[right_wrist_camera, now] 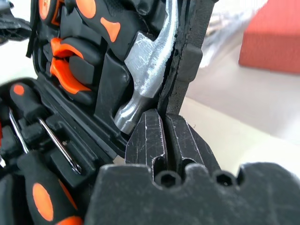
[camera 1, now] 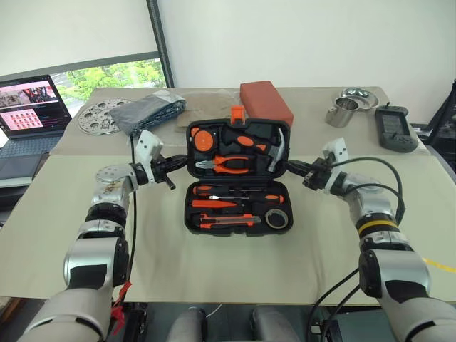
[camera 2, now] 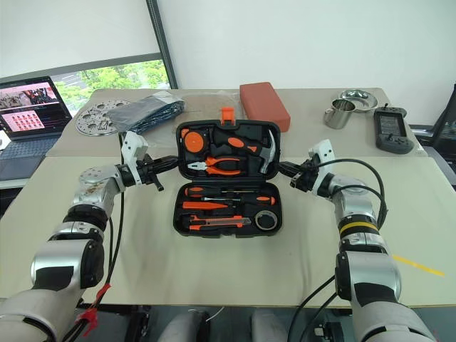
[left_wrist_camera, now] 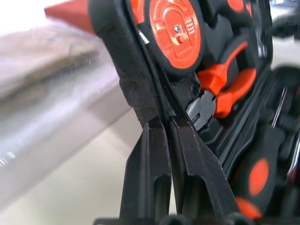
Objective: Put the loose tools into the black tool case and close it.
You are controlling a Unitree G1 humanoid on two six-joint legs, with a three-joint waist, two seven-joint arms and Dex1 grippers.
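Closing left: tools all slotted in black tool case, lid approx. half up, left gripper & right gripper pinching lid edges, latch not shut yet.

No text, label, brand or number is legible on anything here.

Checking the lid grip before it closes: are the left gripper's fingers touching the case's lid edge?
Touching. The left wrist view shows the left gripper with its fingers shut on the black tool case lid's rim.
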